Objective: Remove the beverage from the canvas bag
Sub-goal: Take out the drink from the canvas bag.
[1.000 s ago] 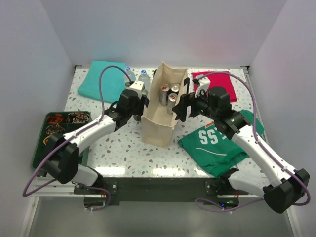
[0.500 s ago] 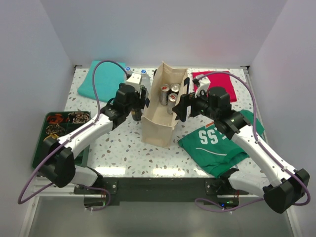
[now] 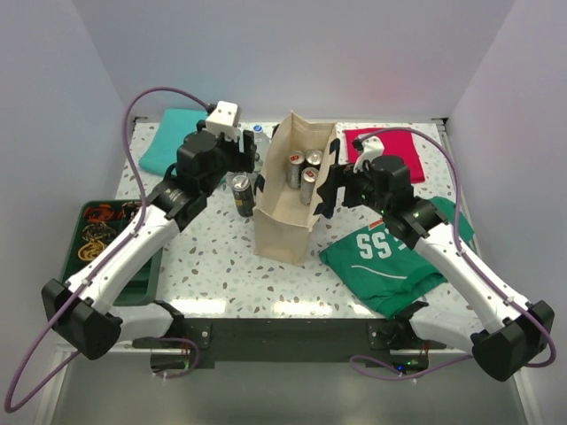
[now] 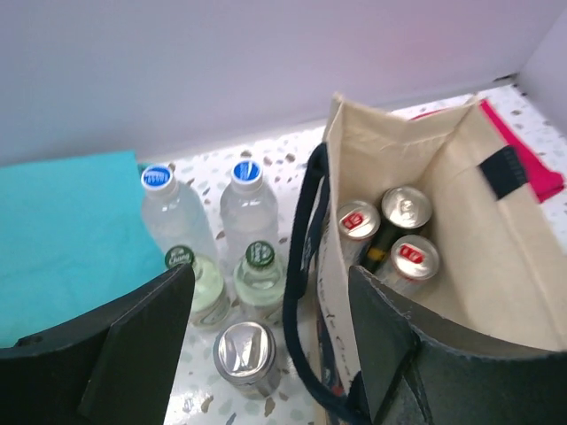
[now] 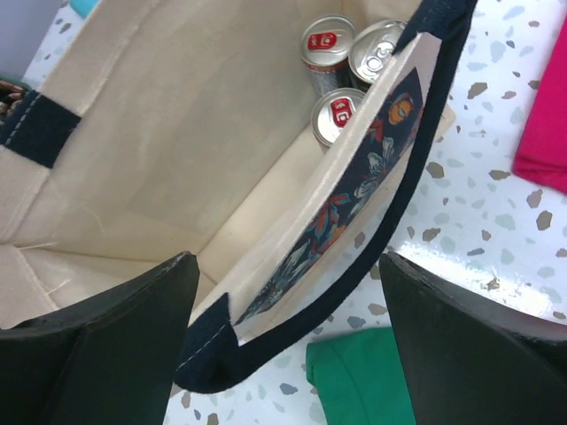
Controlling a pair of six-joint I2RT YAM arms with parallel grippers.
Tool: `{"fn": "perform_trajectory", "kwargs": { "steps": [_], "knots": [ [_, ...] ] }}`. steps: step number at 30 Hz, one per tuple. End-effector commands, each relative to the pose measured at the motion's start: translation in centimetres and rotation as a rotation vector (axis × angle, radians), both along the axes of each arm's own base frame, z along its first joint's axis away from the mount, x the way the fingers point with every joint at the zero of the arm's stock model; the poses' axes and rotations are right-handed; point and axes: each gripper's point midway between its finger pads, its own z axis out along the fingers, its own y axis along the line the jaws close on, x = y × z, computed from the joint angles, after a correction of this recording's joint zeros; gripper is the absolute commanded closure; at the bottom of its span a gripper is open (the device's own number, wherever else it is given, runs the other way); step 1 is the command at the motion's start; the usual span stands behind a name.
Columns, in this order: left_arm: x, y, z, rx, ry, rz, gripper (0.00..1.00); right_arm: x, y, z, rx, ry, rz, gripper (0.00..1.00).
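Note:
The canvas bag [image 3: 283, 226] stands upright mid-table, beige with navy straps. Three beverage cans [image 3: 302, 168] sit inside at its far end, seen also from the left wrist [image 4: 407, 209] and the right wrist [image 5: 326, 41]. One silver-topped can [image 3: 241, 193] stands on the table just left of the bag [image 4: 496, 266]. My left gripper [image 3: 251, 168] hovers open above that can [image 4: 246, 352] and holds nothing. My right gripper [image 3: 330, 190] is open too. Its fingers straddle the bag's right wall [image 5: 363, 177] and navy strap [image 5: 292, 341] without touching them.
Several capped bottles [image 4: 244, 208] stand behind the loose can. A teal cloth [image 3: 177, 142] lies back left, a red cloth [image 3: 394, 146] back right and a green shirt [image 3: 390, 257] under the right arm. A dark tray [image 3: 75, 266] of small items sits at the left edge.
My left gripper has opened and risen up and back, leaving the can standing on the table left of the bag. The right arm has barely moved.

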Motion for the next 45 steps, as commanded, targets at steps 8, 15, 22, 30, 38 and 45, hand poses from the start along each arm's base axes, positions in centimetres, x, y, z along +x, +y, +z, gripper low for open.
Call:
{"fn": "perform_trajectory", "kwargs": {
  "steps": [8,15,22,30,38,45],
  "knots": [
    [-4.1,-7.1,5.9,0.024,-0.063,-0.462,0.30,1.3,1.4,-0.6,0.049,0.064,-0.019,0.47],
    [-3.6,-11.4,1.5,0.083,0.063,-0.618,0.33,0.1,1.9,-1.6,0.041,0.066,0.055,0.58],
    [-2.3,-13.5,-1.1,0.075,0.111,-0.649,0.33,-1.2,1.2,-1.6,0.016,0.053,0.081,0.73],
    [-1.7,-16.0,-3.2,0.038,0.183,-0.702,0.31,-2.4,0.9,-1.2,0.022,0.053,0.106,0.75],
    [0.2,-16.8,-6.3,0.051,0.285,-0.651,0.32,-2.7,1.3,-2.1,0.033,0.079,0.124,0.74],
    [1.5,-16.5,-8.4,0.070,0.338,-0.576,0.32,-1.0,1.6,-1.2,0.049,0.040,0.082,0.80]
  ]
}}
